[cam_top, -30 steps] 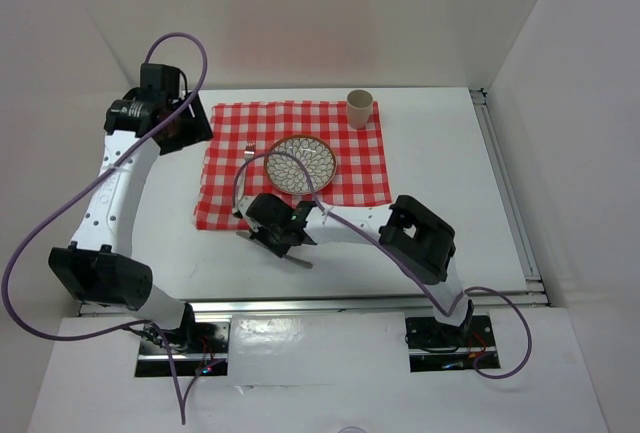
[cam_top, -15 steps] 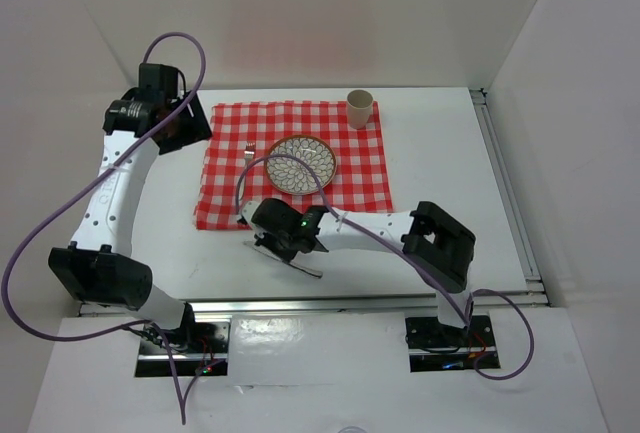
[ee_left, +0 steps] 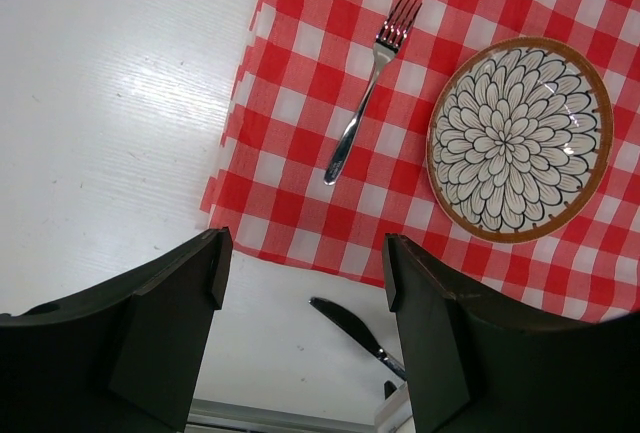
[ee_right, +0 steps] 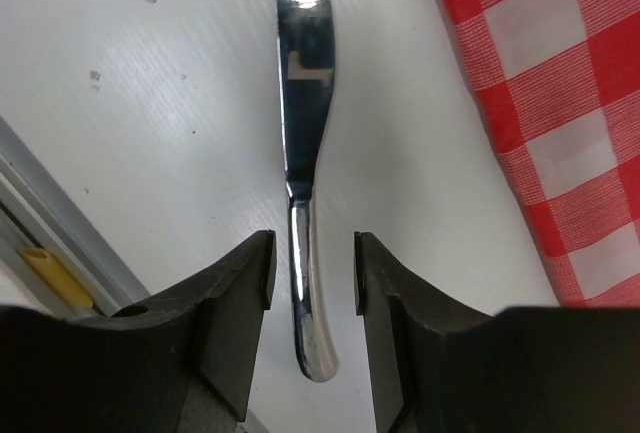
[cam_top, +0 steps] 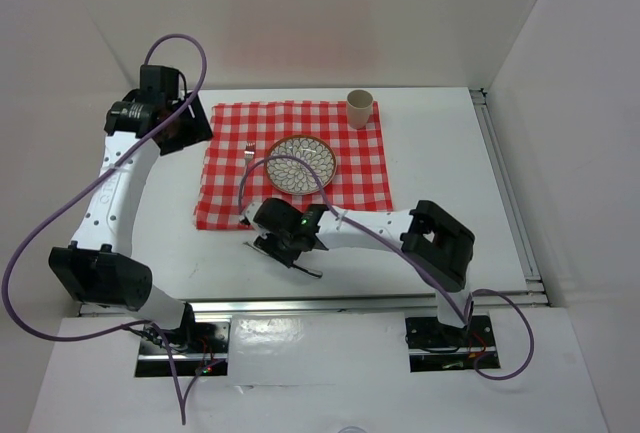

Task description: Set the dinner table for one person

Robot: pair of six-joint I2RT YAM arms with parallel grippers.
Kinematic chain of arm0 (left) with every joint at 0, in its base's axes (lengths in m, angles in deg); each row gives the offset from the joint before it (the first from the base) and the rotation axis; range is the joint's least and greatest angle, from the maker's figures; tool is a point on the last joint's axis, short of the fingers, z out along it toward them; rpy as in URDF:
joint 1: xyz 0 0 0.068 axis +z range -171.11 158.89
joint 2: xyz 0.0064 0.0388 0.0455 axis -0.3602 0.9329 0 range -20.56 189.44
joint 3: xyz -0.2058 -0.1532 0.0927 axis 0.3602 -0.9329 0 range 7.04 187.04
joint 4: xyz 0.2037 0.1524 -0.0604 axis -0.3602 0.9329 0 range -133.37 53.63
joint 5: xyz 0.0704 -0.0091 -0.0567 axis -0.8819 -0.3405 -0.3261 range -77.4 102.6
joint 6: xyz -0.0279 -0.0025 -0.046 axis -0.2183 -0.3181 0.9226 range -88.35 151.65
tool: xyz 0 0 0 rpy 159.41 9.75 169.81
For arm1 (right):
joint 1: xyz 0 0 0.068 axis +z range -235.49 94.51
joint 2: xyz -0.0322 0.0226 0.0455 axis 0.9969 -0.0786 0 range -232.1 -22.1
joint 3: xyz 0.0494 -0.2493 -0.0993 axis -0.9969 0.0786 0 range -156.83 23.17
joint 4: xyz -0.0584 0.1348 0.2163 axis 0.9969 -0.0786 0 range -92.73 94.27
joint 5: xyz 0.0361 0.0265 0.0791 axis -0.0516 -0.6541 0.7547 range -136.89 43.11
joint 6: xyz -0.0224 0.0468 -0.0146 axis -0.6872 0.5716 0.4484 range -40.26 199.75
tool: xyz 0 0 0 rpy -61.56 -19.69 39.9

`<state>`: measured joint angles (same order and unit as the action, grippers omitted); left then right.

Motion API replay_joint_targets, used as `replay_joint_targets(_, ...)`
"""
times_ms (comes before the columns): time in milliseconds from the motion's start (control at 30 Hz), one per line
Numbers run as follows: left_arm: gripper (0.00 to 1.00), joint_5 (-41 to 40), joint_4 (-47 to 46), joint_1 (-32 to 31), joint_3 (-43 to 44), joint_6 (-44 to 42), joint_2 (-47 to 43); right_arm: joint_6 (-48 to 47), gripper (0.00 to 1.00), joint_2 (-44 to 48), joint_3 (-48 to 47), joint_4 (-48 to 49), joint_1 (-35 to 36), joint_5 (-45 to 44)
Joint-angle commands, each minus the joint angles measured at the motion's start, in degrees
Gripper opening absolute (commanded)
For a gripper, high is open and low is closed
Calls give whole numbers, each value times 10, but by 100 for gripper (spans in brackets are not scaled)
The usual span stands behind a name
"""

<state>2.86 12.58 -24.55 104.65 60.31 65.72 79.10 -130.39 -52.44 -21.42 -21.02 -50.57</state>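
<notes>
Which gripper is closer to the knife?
Right. The right gripper straddles the knife handle, jaws open; the left gripper hangs by the far left corner of the cloth, well away.

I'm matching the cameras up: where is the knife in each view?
Top view: knife low centre, partly hidden by the right arm.
Left wrist: knife at bottom centre.
Right wrist: knife in the middle, running top to bottom.
Shared landmark: the checked cloth, its edge beside the knife.

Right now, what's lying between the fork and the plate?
Only bare checked cloth separates the fork from the plate; the left wrist view shows it clearly.
</notes>
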Motion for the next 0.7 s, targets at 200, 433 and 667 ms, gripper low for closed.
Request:
replay_joint_targets(200,79,3,-10,3,-10,-1,-26,17,53,-35,-29,-34,-2,39)
replay_joint_targets(433,79,-3,-10,3,-15,4,-31,22,52,-65,-21,-19,-2,27)
replay_joint_targets(667,79,-13,-10,3,-15,4,-31,22,27,-78,-9,-19,-2,53)
